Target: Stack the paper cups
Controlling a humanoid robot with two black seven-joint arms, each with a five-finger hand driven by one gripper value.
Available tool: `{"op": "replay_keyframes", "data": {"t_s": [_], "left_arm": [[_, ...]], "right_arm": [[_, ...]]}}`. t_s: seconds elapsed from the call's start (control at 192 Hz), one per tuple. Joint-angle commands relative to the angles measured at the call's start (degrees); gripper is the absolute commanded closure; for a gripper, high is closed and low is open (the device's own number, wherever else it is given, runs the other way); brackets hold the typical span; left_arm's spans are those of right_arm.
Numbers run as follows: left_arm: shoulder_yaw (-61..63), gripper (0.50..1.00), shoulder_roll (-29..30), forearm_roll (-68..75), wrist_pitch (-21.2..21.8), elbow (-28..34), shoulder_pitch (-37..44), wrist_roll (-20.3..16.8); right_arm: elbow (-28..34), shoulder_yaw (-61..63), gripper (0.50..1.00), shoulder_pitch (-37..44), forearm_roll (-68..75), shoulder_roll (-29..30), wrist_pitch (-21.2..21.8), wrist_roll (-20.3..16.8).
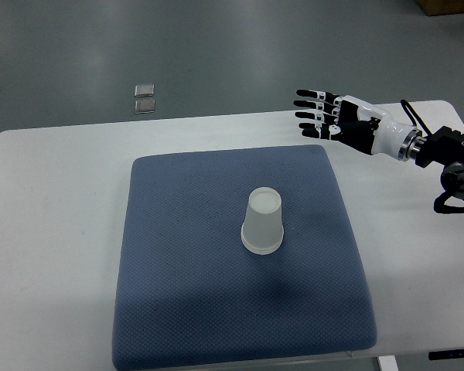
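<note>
A white paper cup [263, 222] stands upside down near the middle of the blue mat [185, 294]; layered rims at its base suggest more than one cup nested together. My right hand [319, 114] hovers over the table's far right, beyond the mat's back right corner and well apart from the cup. Its fingers [308, 104] are stretched out towards the left and hold nothing. The left arm does not show.
The mat lies on a white table [54, 232] whose far edge runs along the top. Two small square metal plates [145, 98] are set in the grey floor behind the table.
</note>
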Motion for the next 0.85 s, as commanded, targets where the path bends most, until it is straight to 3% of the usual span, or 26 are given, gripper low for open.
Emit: {"op": "replay_keyframes", "data": {"t_s": [0.0,0.25,0.51,0.848], "left_arm": [[0.00,0.500,0.00,-0.04,-0.01,0.00,0.00,0.00],[0.00,0.500,0.00,-0.04,-0.01,0.00,0.00,0.00],[0.00,0.500,0.00,0.05,-0.01,0.00,0.00,0.00],[0.00,0.500,0.00,0.05,-0.01,0.00,0.00,0.00]], "right_arm": [[-2.27,0.11,0.585,-1.13,7.44,0.99,-0.27,-1.90],[-6.93,0.02,0.585,-2.18,26.69,4.24,-5.28,-8.67],[-7.36,0.63,0.585,-4.03,33.28,6.08,-5.37,-8.76],[-9.03,0.63,0.583,-4.21,29.24,6.96,-4.14,-7.88]]}}
